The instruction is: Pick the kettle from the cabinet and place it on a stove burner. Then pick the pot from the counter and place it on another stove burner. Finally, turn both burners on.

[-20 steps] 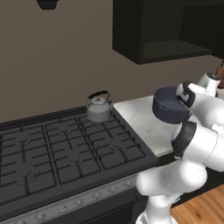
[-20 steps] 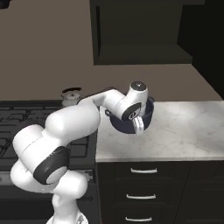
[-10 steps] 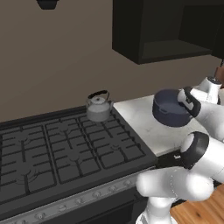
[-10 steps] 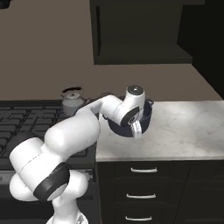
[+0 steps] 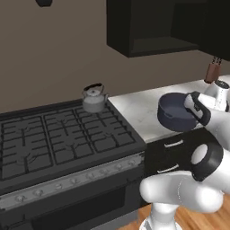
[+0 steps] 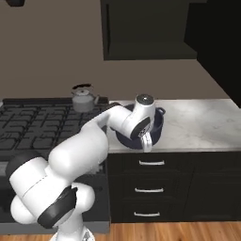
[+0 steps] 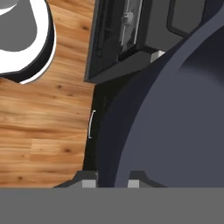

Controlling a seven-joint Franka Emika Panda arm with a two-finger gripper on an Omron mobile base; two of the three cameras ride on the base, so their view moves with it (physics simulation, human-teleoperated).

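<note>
While lifted: pot (image 6: 157, 126) hangs above the counter (image 6: 202, 124) edge, off the marble, beside the stove (image 5: 63, 139).
Claw: gripper (image 6: 146, 141) pinched narrow on the pot's near rim, it seems.
Handling: likely stiff, heavy, smooth; rim grip may let it swing.
Facing: mouth up, slightly tilted; round, loop handles across.
Kettle (image 5: 94, 98): already on a back burner.

Two base cameras look forward and down from behind the arm, sharing the range (image 5: 67, 143), kettle (image 5: 94, 99) and pot (image 5: 177, 112). From the left camera the pot sits at three o'clock. The hand camera sits close against the pot's wall, facing the wooden floor (image 7: 43, 127).
</note>
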